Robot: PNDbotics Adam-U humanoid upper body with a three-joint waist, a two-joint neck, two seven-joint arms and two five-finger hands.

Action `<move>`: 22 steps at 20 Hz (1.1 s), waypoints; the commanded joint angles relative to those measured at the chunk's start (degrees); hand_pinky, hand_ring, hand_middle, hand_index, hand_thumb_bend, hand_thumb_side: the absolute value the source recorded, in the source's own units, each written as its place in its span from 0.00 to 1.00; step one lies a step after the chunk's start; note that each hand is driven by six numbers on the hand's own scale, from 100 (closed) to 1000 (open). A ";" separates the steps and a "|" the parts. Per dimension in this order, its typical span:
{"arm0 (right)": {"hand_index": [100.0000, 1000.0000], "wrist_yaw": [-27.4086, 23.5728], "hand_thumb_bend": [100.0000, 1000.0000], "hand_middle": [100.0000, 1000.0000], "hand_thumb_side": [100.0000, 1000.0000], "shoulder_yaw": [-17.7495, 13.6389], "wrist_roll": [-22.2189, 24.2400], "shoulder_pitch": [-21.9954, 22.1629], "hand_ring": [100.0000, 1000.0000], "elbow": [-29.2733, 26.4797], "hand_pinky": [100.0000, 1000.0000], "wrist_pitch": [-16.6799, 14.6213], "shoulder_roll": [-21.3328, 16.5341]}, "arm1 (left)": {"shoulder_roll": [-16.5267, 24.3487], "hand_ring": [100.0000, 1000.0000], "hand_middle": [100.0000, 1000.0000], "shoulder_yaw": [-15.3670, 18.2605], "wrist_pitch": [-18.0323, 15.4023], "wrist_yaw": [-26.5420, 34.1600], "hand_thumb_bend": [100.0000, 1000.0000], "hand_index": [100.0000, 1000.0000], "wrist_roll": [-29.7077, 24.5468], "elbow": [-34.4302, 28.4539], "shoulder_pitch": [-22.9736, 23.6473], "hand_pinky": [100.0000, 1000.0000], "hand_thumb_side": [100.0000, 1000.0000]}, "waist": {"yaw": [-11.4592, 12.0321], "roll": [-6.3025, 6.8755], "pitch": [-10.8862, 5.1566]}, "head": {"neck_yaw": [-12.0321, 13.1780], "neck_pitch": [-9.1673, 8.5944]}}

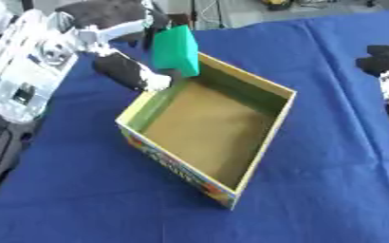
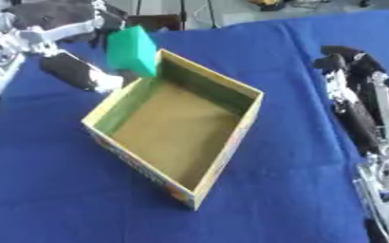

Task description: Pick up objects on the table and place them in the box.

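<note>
Left eye view: left robot hand [image 1: 119,33], upper left of frame, fingers curled round a green rigid-looking block [image 1: 175,50], held above the far corner of the open yellow-rimmed cardboard box [image 1: 268,130]. Block looks light, stiff, smooth-faced; flat sides are the grasp points.

Right eye view: right robot hand [image 2: 356,90] at right edge, idle on the blue cloth worktop [image 2: 297,42]; can't tell its finger state.

The block [image 1: 175,50] between my fingers [image 1: 131,71] is plain green. My left hand [image 1: 106,26] is black with silver and white parts. The box [image 1: 268,133] has yellow rims, a tan floor, greenish inner walls and a multicoloured printed outside. The tabletop [image 1: 330,190] is deep blue.
</note>
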 commanded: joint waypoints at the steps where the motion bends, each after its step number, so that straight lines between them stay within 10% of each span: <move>1: 0.74 -0.18 0.00 0.55 0.66 -0.88 -1.15 -0.34 0.74 -1.12 0.82 -0.13 -1.52 | -2.28 0.45 0.43 -0.06 -0.05 -3.43 0.00 0.54 0.58 -0.80 0.38 0.37 0.52 | 0.10 -0.41 -1.35 | -0.15 0.19; 15: 0.74 0.23 0.00 0.55 0.65 -1.02 -2.34 -0.72 0.74 -1.12 0.82 -0.69 -1.18 | -8.86 0.47 0.44 -3.14 -3.02 -13.12 0.00 0.56 1.30 6.15 4.42 0.38 0.53 | -0.26 -0.47 -0.54 | 0.95 -0.45; 22: 0.73 0.37 0.00 0.55 0.65 -0.98 -2.33 -0.73 0.74 -1.12 0.82 -0.83 -1.04 | -9.98 0.59 0.58 -3.75 -5.60 -17.49 0.00 0.80 -0.33 9.95 3.62 0.49 0.71 | -0.47 -0.50 -0.37 | 1.45 -0.88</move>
